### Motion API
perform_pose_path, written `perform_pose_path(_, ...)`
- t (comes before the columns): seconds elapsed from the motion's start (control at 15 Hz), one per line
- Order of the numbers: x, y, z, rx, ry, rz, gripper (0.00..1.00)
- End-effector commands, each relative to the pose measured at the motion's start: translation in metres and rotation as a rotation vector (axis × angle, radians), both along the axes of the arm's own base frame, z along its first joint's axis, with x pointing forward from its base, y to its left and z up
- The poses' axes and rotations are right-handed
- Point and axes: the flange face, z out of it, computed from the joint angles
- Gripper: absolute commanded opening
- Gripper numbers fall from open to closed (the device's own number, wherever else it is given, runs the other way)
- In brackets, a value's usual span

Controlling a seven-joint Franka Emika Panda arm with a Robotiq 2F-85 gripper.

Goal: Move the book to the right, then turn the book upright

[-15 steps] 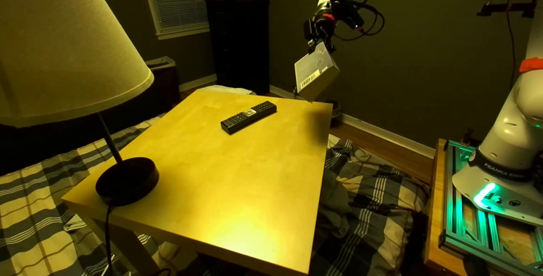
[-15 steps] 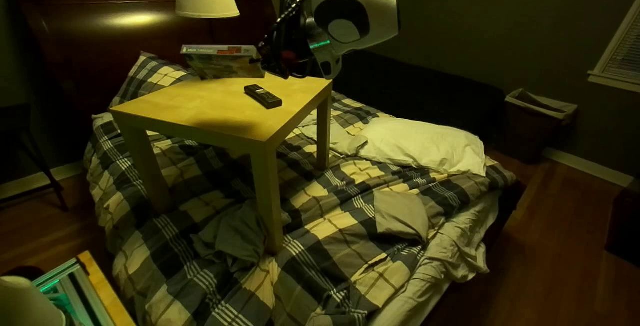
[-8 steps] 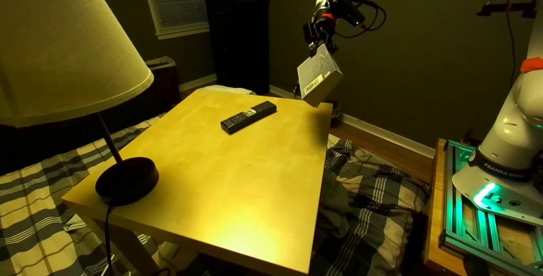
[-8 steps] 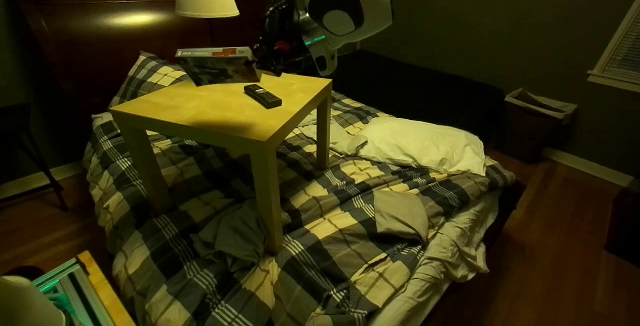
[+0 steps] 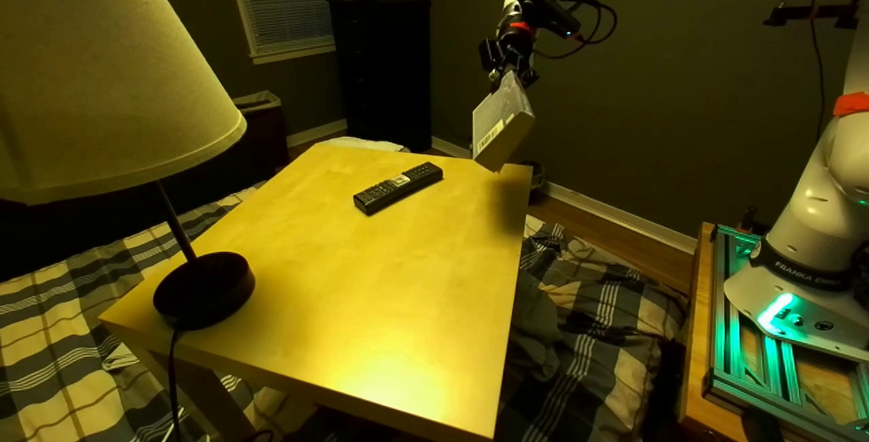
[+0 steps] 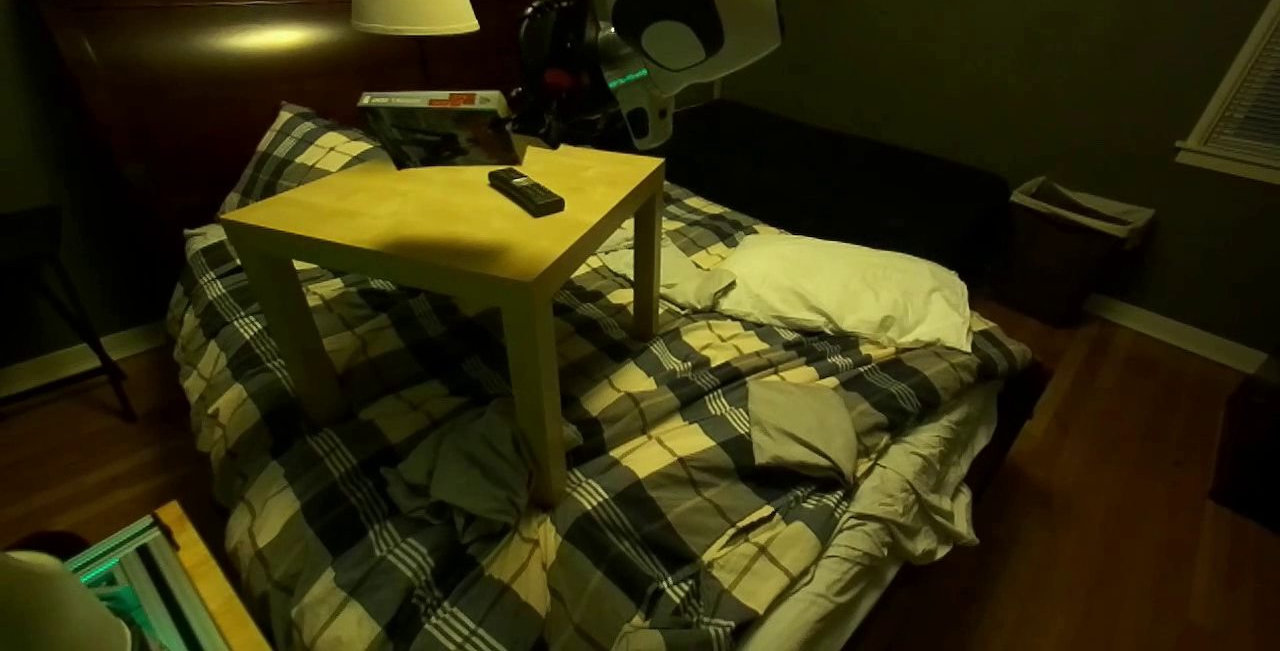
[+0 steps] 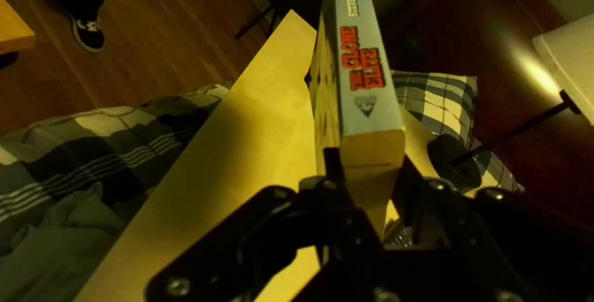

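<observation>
Gripping: The black metal gripper point(image 7: 370, 172) has its two jointed fingers point(image 7: 333, 167) clenched on opposite faces, near one end, of a thick rectangular paperback book point(image 7: 359, 93) with yellowish page edges.
Between the fingertips: The book projects outward, tilted. Its pale blue-grey spine point(image 6: 430, 100) is uppermost in an exterior view; the red title "THE CLONE ELITE" is legible in the wrist view.
Just below the fingertips: The pale grey cover point(image 5: 495, 114) slopes downward in an exterior view, a white barcode strip point(image 5: 490, 136) near its lower edge.
Below the fingers: A pale yellow, wood-toned, rectangular table point(image 5: 407, 272). The book hangs above it; a dark shadow point(image 5: 510, 204) lies on it, apart from the book.
Below the fingers, near: A slim black plastic remote control point(image 5: 398, 187) with rows of buttons, lying flat on the table.
Farther from the fingers: A lamp point(image 5: 112, 89) with a cream tapered shade and a round black base point(image 5: 204, 289), standing on the same table.
Well below the fingers: A blue-grey and cream plaid bedspread point(image 6: 690, 431), beneath the table legs; a white rectangular pillow point(image 6: 850, 286) lies on it.
Far from the fingers, past the lamp: A glossy reddish-brown wooden headboard point(image 6: 250, 71).
</observation>
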Motion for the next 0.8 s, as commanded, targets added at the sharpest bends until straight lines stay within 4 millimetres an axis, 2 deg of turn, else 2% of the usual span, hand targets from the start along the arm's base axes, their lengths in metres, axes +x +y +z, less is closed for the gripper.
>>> perform_pose_path(0.0,0.006,0.004,0.007,-0.022,0.175,-0.092,0.07)
perform_pose_path(0.27,0.015,0.000,0.003,-0.103,0.350,-0.206,0.07)
perform_pose_path(0.73,0.026,0.002,-0.040,-0.241,0.668,-0.376,0.07)
